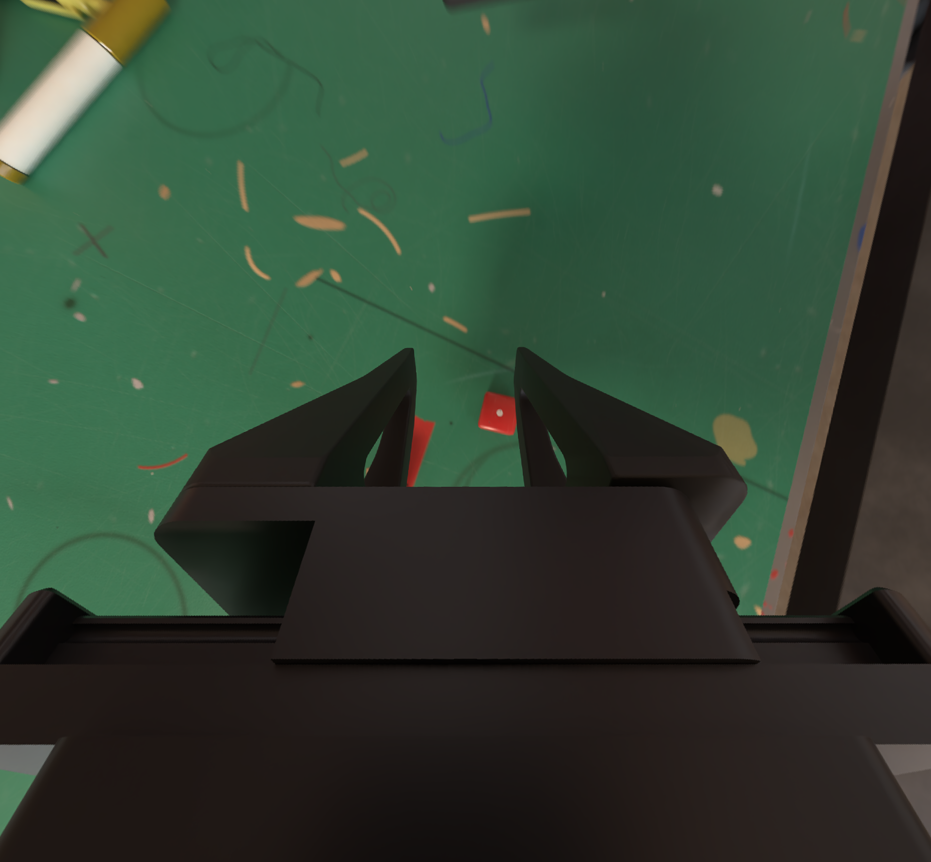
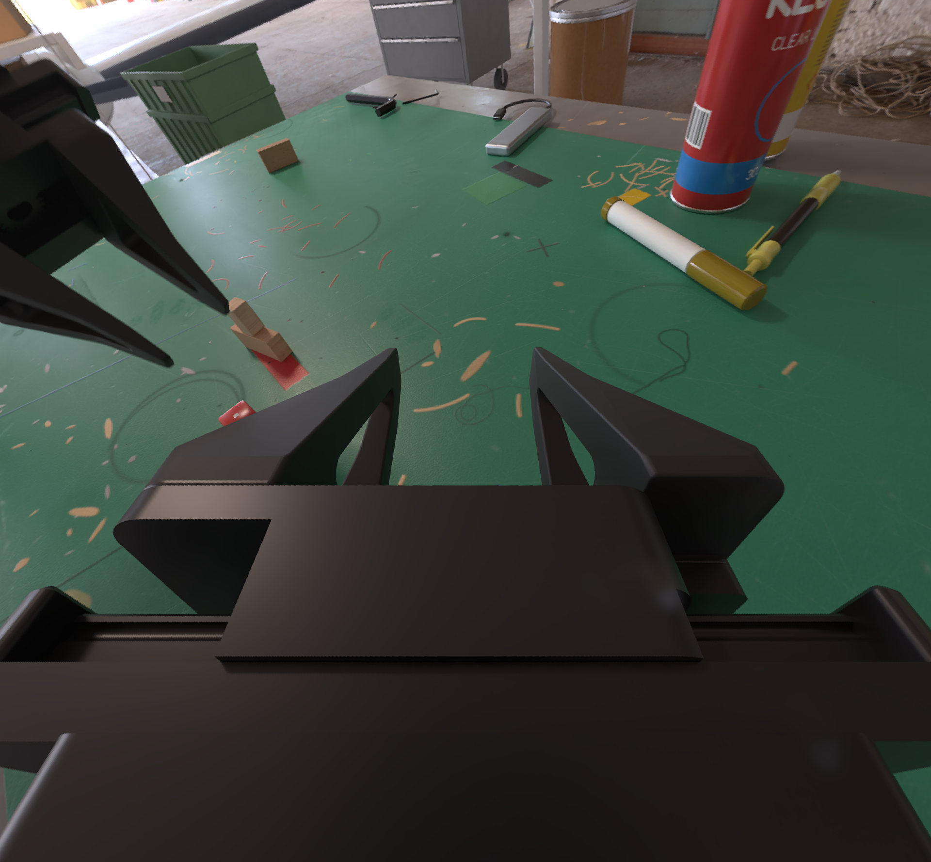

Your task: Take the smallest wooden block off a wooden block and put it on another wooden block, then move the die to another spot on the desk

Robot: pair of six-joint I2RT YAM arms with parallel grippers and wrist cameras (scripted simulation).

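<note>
We look down past the left end effector (image 1: 464, 374), its fingers parted and empty above the green surface (image 1: 629, 233), with the red die (image 1: 496, 413) lying below, near the right fingertip. From the right wrist view, the right end effector (image 2: 464, 359) hangs wide open and empty. Off to its left, the small wooden block (image 2: 245, 316) stands tilted on a larger wooden block (image 2: 267, 343) over a red patch (image 2: 284, 368). Another wooden block (image 2: 277, 155) lies well apart near the far edge. A white marker (image 2: 680, 251) rests to the right.
</note>
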